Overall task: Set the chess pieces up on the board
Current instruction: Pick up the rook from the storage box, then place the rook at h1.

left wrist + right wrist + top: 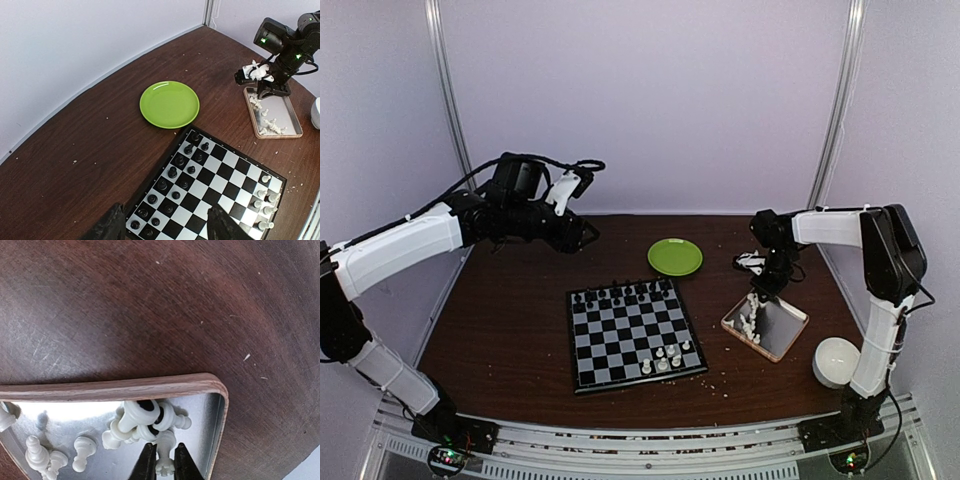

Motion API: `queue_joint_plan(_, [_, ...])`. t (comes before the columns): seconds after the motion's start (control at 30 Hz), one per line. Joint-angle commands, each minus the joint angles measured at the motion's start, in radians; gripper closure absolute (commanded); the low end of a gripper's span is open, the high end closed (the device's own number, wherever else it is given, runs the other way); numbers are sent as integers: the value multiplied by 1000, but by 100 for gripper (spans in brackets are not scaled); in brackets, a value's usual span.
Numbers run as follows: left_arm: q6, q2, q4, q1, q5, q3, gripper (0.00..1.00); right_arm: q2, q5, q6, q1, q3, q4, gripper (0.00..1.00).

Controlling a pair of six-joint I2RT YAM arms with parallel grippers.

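Chess piece lies six-to-twelve, pinched by the right gripper (the nearer arm); board at nine o'clock.

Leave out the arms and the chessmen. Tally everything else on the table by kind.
chessboard: 1
green plate: 1
white bowl: 1
wood-rimmed tray: 1
Total: 4
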Motion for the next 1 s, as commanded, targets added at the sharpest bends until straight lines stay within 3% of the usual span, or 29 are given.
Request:
queue_joint_plan(0.0, [14,7,13,-6,-9,29,43,7,-21,15,-7,16,-19,92])
queue_joint_plan(0.3, [13,-2,12,-4,-6,30,43,-91,-6,-2,-22,-58,-36,96])
queue_joint_plan(0.53, [10,-12,11,-6,2,32,43,-221,-147,-49,-2,-137,-105,95])
queue_joint_plan(0.73, [8,-12,11,-6,-1,32,43,-313,-207,-106,135,-170,-152,95])
queue_joint_plan(0.97, [13,-17,11,-6,-19,29,43,-312,-218,-130,392,-129,-175,94])
